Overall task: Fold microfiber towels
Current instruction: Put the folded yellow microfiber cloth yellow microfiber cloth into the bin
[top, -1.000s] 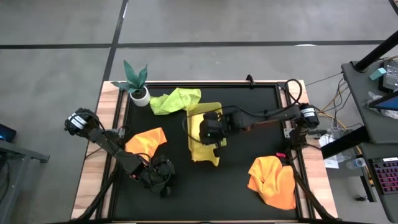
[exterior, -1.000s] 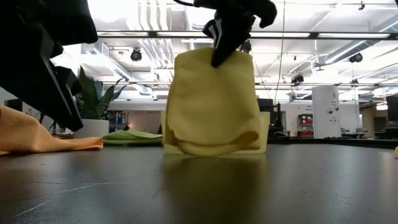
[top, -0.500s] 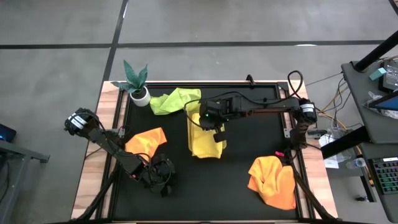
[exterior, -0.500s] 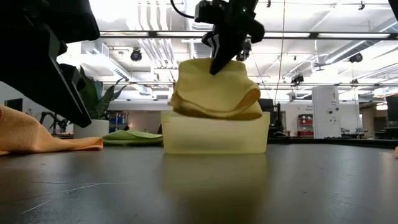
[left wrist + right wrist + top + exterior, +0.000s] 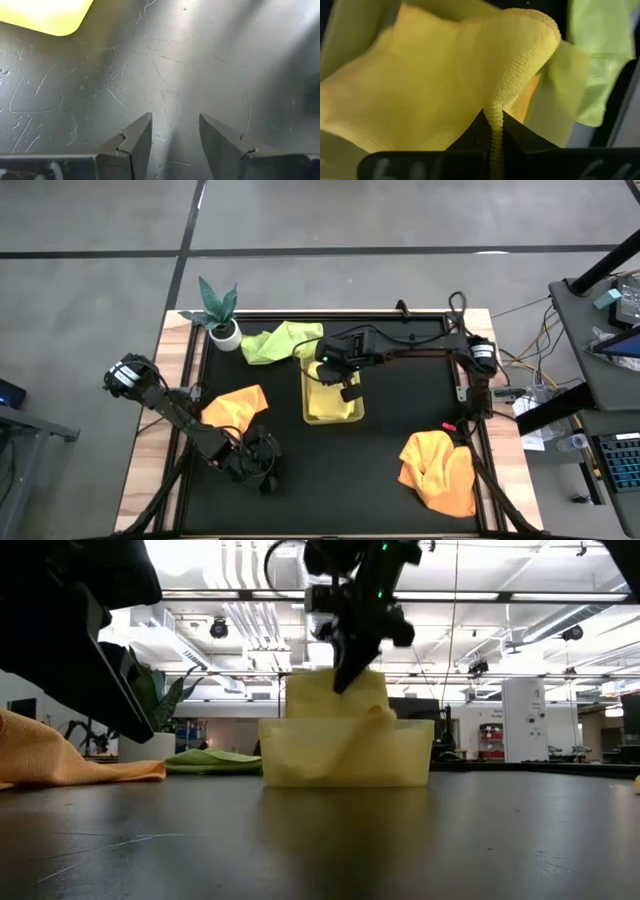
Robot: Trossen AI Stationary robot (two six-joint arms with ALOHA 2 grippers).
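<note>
Front left part of the mat: left gripper (image 5: 262, 470) low over bare black table (image 5: 400, 420), fingers (image 5: 136, 137) spread apart with nothing between them, only scratched surface beneath. Just beside that arm, toward the left edge: orange towel (image 5: 236, 406), loosely crumpled, lying flat on the mat; seen in the low view as an orange heap (image 5: 60, 762) at the left.

At the back left corner: small potted plant (image 5: 220, 315) in a white pot. Next to it along the back edge: light green towel (image 5: 280, 340), bunched, touching the corner of the tray.

Centre: yellow-green plastic tray (image 5: 312, 414), rectangular, upright on the mat. Inside it: pale yellow towel (image 5: 335, 395), folded over and sagging into the tray, its upper part rising above the tray rim (image 5: 335, 700). Over the tray's back end: right gripper (image 5: 345, 377), reaching in from the right side, fingers (image 5: 515, 135) pressed together on a folded edge of the pale yellow towel, pinching the fuzzy hem (image 5: 495, 130) between the tips. Towel hanging from that pinch, lower part resting within the tray walls (image 5: 410, 755).

Far right, near front corner: second orange towel (image 5: 440, 470), crumpled in a mound, well apart from the tray.
</note>
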